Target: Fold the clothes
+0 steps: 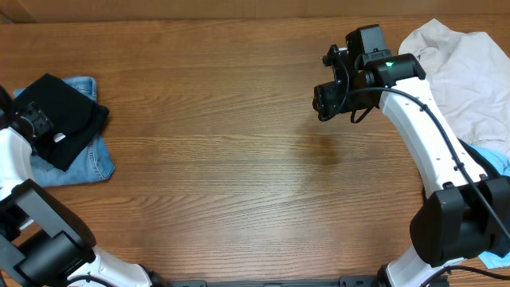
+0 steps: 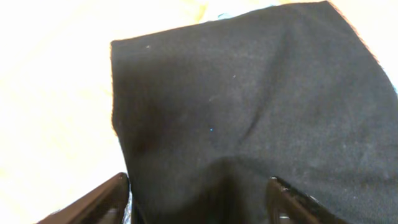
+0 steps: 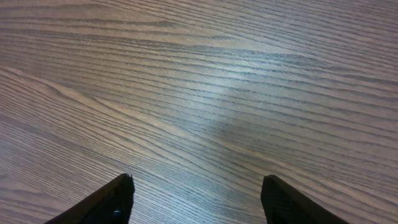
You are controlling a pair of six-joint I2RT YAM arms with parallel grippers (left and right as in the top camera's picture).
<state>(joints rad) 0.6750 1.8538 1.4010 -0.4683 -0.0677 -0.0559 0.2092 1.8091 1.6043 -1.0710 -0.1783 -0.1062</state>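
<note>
At about 9 o'clock on the wooden table (image 1: 223, 159), a black top (image 1: 60, 112) lies in a compact folded block on a pair of pale blue jeans (image 1: 88, 163). The left gripper (image 2: 202, 186) sits over its near edge with jaws wide, the cloth lying slack below the fingers and not pinched. The right gripper (image 3: 196, 186), also wide open and empty, hangs above bare wood near 1 o'clock. A crumpled off-white shirt (image 1: 462, 72) waits at 2 o'clock. The fold on the black top looks finished, so the left arm would do best to lift straight up and clear before swinging away, lest a fingertip snag the top layer and pull it askew (soft knit drags easily). The right arm is well placed to take the shirt next, and should grip it at a hem or shoulder, not in the bunched middle. Much is uncertain. The left wrist view is washed out along its left side and shows only a sliver of blue beyond the black cloth. A small white fleck by the left gripper in the overhead view may be a label or part of the arm. The shirt runs off the frame, and a strip of light blue cloth (image 1: 498, 163) at 3 o'clock is half hidden behind the right arm.
</note>
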